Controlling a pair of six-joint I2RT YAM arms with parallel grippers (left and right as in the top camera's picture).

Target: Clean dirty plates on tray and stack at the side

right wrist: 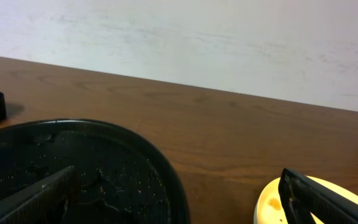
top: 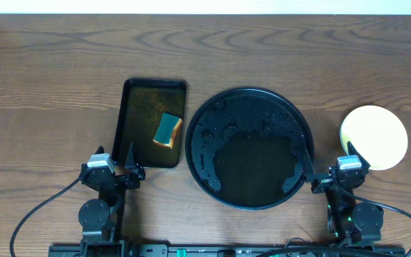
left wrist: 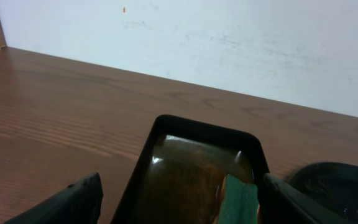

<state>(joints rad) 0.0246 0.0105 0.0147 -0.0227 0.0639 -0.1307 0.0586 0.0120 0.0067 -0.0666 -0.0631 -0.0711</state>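
Resting on the wooden table (top: 48, 86), the yellow plate (top: 374, 137) sits to the right of the round tray (top: 248, 100) and well apart from its rim. Only this pale yellow top face shows; whether other plates lie under it cannot be told.

Round tray: centre of the table, floor wet, with droplets and a pooled film.

Right gripper (top: 330, 170): near the table's front edge, between the round tray and the yellow plate. Jaws spread wide, nothing held. In the right wrist view (right wrist: 179, 171) the left finger crosses the tray's wet floor (right wrist: 104, 180), and the right finger (right wrist: 319, 199) crosses the near edge of the yellow plate (right wrist: 272, 202). The plate lies ahead and to the right of the fingers, not between them; contact cannot be judged from that view.

Left gripper (top: 114, 163): near the front edge, at the near left corner of the rectangular tray (top: 138, 96). Jaws spread wide, nothing held. In the left wrist view (left wrist: 182, 186) the rectangular tray (left wrist: 148, 149) sits ahead, framed by the two fingers (left wrist: 73, 199). The sponge (top: 168, 130) lies in that tray, toward its right side, teal face showing (left wrist: 240, 199). The round tray's rim (left wrist: 334, 171) shows at far right.
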